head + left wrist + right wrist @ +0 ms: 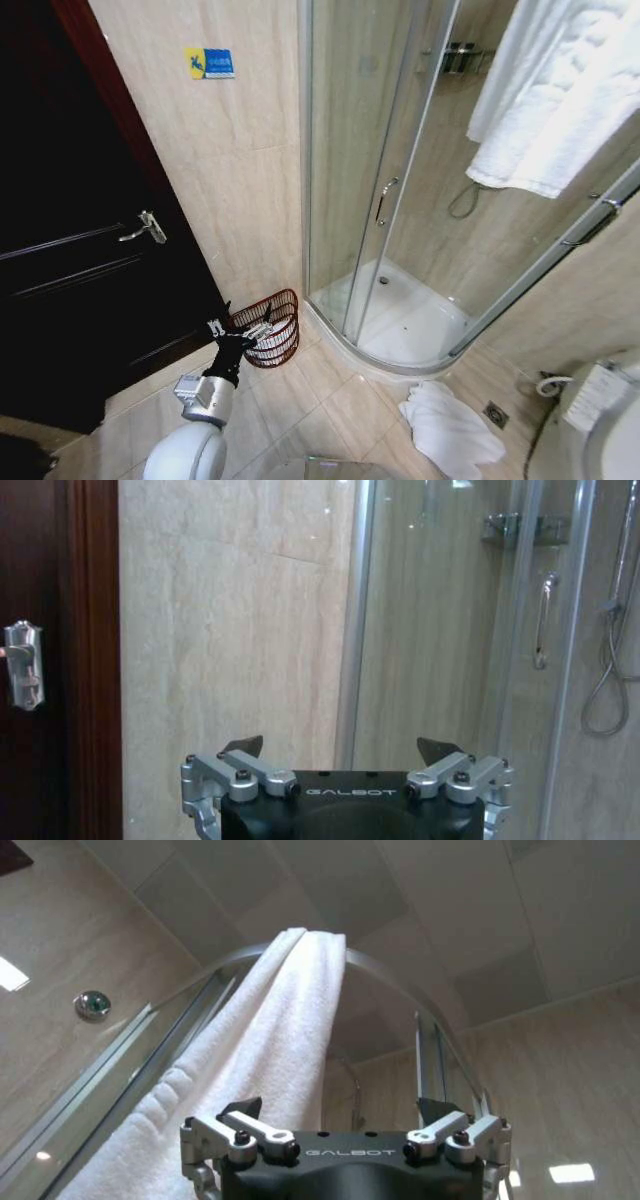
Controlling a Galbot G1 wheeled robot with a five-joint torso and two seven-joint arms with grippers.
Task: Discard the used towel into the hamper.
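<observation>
Two tools are being held apart and empty | left tool point(243, 333) is hovering near the hamper point(272, 328), lower-left centre | right tool point(340, 1108) is being aimed at the hanging towel point(262, 1057) | step: judged approach; next, closing on the towel.

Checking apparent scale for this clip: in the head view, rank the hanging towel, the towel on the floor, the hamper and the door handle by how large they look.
1. Hanging towel, though it sits nearer the camera.
2. Towel on the floor.
3. Hamper, partly behind the left claw.
4. Door handle.
</observation>
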